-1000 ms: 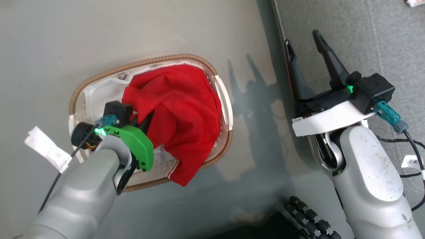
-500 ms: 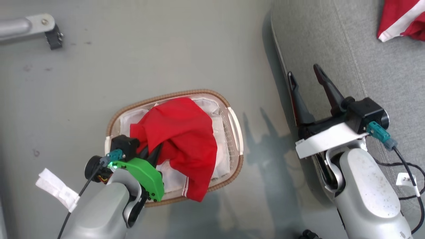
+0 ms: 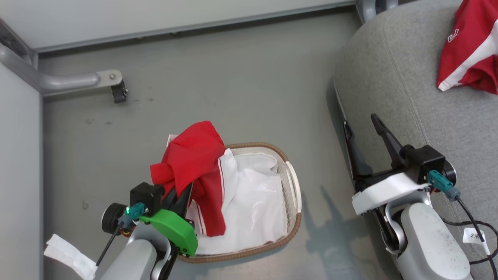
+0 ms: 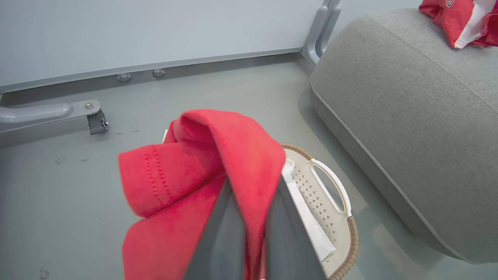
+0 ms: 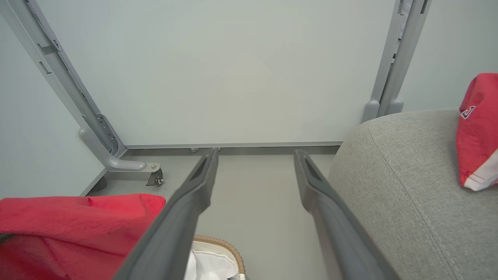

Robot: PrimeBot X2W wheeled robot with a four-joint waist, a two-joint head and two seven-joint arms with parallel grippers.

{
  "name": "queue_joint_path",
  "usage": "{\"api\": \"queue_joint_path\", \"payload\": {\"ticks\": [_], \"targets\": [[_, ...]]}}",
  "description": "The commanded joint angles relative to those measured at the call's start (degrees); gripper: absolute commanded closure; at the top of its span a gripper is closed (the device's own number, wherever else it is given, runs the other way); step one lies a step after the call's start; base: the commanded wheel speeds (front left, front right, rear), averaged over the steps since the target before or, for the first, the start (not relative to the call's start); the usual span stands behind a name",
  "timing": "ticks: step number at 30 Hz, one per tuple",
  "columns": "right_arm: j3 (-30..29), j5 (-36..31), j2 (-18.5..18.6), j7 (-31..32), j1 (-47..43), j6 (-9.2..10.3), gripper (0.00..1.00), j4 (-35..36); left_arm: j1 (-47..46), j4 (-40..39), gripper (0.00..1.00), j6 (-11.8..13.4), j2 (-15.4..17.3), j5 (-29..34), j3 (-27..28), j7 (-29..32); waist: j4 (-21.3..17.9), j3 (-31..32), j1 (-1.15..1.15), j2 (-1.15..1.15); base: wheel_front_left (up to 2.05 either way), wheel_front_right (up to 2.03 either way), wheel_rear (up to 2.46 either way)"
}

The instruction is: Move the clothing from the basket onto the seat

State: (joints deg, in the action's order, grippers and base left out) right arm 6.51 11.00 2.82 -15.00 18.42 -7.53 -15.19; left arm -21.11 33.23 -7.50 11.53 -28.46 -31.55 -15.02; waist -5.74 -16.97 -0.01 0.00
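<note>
Head view, left claw: I have my left claw (image 3: pixel 182 193) clamped tight on the red garment (image 3: pixel 188 161). The cloth hangs bunched over the left end of the basket (image 3: pixel 290 229), and its white-striped edge droops across the white lining (image 3: pixel 253 202).
Head view, basket: it stands on the floor (image 3: pixel 233 97), near the seat (image 3: pixel 389 77).
Head view, right claw: my right claw (image 3: pixel 361 121) is spread wide, gripping nothing, at the seat's near edge.
Head view, seat: a second red garment (image 3: pixel 467 50) lies on it at the far right.
Left wrist view, grip: the red garment (image 4: pixel 202 163) drapes over both fingers and is pinched between them. The basket's handle (image 4: pixel 330 186) sits below to the right.
Right wrist view, claw: my fingers (image 5: pixel 194 194) stand far apart with bare floor between them. The red garment (image 5: pixel 78 221) is at lower left, and the second red garment (image 5: pixel 476 128) rests on the seat (image 5: pixel 389 175).
</note>
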Motion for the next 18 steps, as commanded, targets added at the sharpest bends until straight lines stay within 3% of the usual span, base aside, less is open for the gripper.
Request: {"api": "queue_joint_path", "payload": {"ticks": [1, 18], "targets": [[0.01, 0.00, 0.23, -0.27, -1.24, 0.08, 0.00, -0.20, 1.28, -0.61, 1.00, 0.05, -0.25, 0.63, 0.85, -0.21, 1.95, 3.81, 0.01, 0.00, 0.00, 0.00, 0.00], [1.11, -0.75, 0.22, -0.27, -7.64, 0.08, 0.00, -1.45, 6.22, -9.16, 1.00, 0.05, -4.16, 4.76, 4.86, -0.20, 2.82, 11.00, 0.01, 0.00, 0.00, 0.00, 0.00]]}}
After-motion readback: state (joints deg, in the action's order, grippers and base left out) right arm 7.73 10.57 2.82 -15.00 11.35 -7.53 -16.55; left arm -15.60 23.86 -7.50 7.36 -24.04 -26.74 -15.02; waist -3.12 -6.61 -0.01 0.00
